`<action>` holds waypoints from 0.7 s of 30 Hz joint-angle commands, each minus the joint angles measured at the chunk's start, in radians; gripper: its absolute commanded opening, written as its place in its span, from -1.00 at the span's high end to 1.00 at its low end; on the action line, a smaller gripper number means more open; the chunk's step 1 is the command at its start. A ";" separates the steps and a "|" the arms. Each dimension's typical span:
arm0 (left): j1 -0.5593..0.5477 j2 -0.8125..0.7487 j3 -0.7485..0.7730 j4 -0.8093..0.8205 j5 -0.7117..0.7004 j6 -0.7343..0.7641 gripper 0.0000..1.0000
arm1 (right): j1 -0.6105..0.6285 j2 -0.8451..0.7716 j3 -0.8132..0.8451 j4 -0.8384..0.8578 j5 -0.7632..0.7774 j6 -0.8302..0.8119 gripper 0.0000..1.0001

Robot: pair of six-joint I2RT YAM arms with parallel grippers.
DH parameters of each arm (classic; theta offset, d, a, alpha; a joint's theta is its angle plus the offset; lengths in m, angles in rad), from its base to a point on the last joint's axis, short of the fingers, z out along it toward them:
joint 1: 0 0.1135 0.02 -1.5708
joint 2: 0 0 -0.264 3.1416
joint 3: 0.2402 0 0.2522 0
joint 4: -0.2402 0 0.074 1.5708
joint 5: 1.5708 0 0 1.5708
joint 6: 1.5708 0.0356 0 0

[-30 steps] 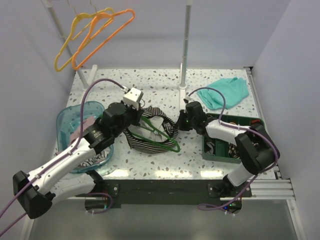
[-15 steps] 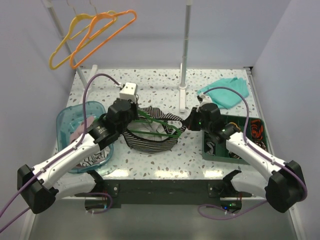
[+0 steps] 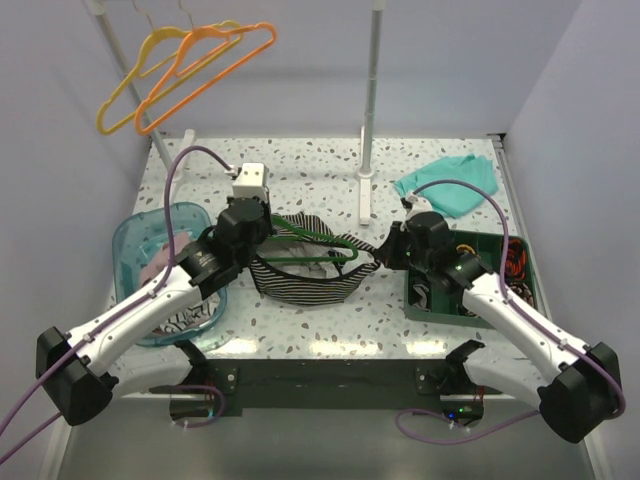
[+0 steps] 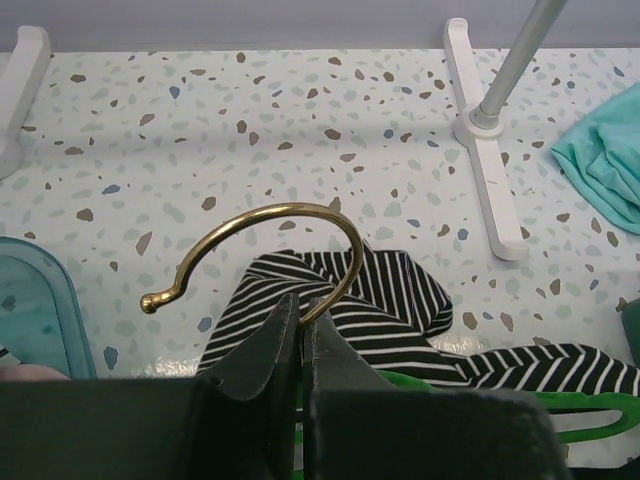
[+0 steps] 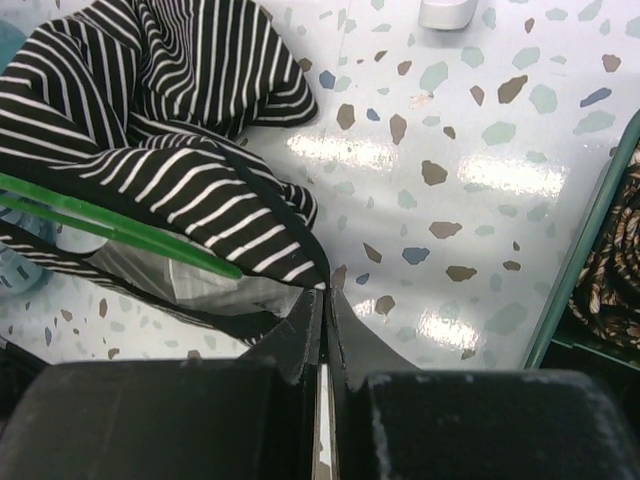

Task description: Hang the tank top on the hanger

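The top external camera looks steeply down from above and behind the arm bases, taking in the whole white speckled tabletop (image 3: 300,170). The wrist cameras sit close behind the left tool (image 4: 303,318) and right tool (image 5: 322,305), looking forward and down — all three views share the black-and-white striped fabric tank top (image 4: 380,300) and thin green triangular hanger (image 5: 150,240).

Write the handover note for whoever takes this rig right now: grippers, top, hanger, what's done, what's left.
Left gripper: shut on the hanger, at the base of its brass hook.
Right gripper: shut on the tank top, at a dark-edged border.
Both things are held up above mid-table, the top bunched around the hanger.
Done: both grasped; one green hanger arm runs into the fabric.
Left: spread the top over both shoulders and seat the straps.
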 commanded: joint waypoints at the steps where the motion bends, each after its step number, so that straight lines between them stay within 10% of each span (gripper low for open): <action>1: -0.004 -0.004 0.025 0.077 -0.050 -0.018 1.00 | -0.003 -0.022 0.088 -0.047 -0.046 -0.024 1.00; 21: -0.004 0.032 0.026 0.180 -0.009 -0.049 1.00 | 0.041 0.070 0.392 0.001 -0.244 0.101 1.00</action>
